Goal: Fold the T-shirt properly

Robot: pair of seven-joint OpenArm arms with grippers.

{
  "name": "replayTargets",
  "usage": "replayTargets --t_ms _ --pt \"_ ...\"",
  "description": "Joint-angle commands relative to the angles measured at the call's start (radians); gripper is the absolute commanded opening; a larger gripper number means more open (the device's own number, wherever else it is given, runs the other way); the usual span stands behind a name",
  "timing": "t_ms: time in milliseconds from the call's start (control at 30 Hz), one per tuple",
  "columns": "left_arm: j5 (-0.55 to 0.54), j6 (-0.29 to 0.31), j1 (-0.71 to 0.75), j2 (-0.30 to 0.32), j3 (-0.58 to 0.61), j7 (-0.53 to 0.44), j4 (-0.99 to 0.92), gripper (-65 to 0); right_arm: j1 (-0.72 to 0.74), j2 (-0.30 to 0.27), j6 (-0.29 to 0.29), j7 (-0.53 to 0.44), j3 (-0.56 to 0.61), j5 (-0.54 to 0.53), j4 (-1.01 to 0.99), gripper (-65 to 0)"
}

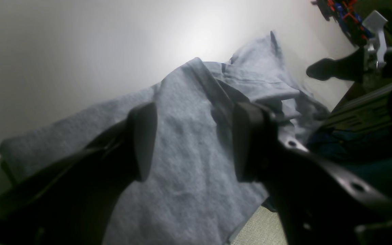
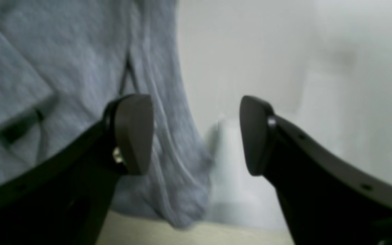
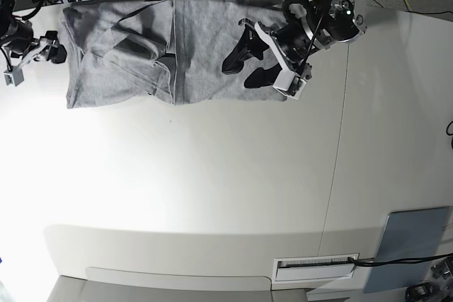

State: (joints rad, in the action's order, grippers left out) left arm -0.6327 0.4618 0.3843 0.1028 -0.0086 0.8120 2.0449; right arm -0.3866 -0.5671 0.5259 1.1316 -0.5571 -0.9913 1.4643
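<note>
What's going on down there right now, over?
Left gripper open above T-shirt, holding nothing. Right gripper open at shirt's edge, empty. Shirt partly folded on white table. Nothing seen blocking.

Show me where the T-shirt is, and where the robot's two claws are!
T-shirt (image 3: 205, 47): base view, middle of the grey cloth.
left gripper (image 3: 244, 58): base view, between its fingertips.
right gripper (image 2: 196, 136): right wrist view, between its fingertips.

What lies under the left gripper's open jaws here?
Plain grey T-shirt cloth fills the gap under the left gripper; the white table beneath the cloth is covered.
</note>
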Motion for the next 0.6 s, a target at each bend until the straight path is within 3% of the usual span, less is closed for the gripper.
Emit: replayTargets --t_ms 0,133,300,567 --pt "-0.019 0.011 -0.002 -0.003 0.000 -0.019 0.019 -30.7 0.023 -0.026 0.018 0.014 -0.012 -0.037 -0.022 -26.0" --pt "-0.019 0.011 -0.002 -0.003 0.000 -0.019 0.019 -30.7 0.115 -0.026 0.089 0.127 -0.012 -0.102 -0.156 -26.0" --pt "-0.018 0.010 -0.002 -0.003 0.000 -0.019 0.019 -30.7 0.198 -0.019 0.135 0.216 -0.011 -0.157 -0.261 -26.0" --pt "0.000 0.010 -0.002 -0.003 0.000 -0.019 0.019 -30.7 0.220 0.025 0.141 0.244 0.128 -0.172 -0.269 -26.0"
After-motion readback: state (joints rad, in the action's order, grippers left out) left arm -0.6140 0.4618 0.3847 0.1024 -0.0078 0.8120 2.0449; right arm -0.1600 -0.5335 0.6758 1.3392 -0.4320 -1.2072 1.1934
